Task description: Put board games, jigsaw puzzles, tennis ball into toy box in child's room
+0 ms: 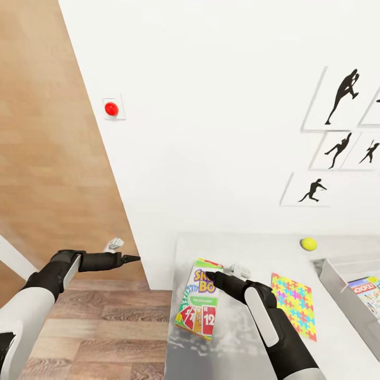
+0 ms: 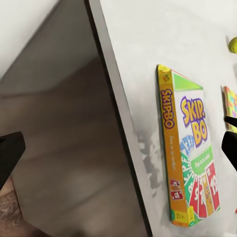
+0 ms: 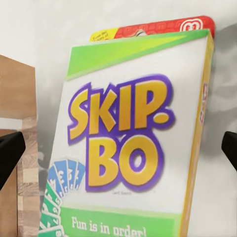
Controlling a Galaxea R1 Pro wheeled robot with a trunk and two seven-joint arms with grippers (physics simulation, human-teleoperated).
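From the head camera, the bench [image 1: 248,364] runs along the white wall, its left end near the robot. A green, orange and red board game [image 1: 199,306] lies flat near that left end. The right gripper [image 1: 209,274] hangs over the far part of this game; from here I cannot tell how wide it stands. To the right of the arm lies one jigsaw puzzle [image 1: 295,303], flat and apart from the game. Farther back sits the tennis ball [image 1: 309,243], near the wall. At the right edge is the toy box [image 1: 338,287], with another printed board game [image 1: 368,294] already inside it. The left gripper [image 1: 134,258] reaches out over the wood floor [image 1: 100,327], left of the bench, holding nothing; its spread is not clear from this camera.

From the left wrist camera, the left gripper's dark fingertips [image 2: 10,153] sit far apart at the picture's edges, so it is spread wide and empty. Beyond them lie the bench edge and the same game.

From the right wrist camera, the right gripper's fingertips [image 3: 10,153] also stand wide, with the game's cover between them and not yet gripped.

As a judgement, the task is partly done: one game is boxed, while this game, the ball and the visible puzzle still wait. The rest cannot be seen.
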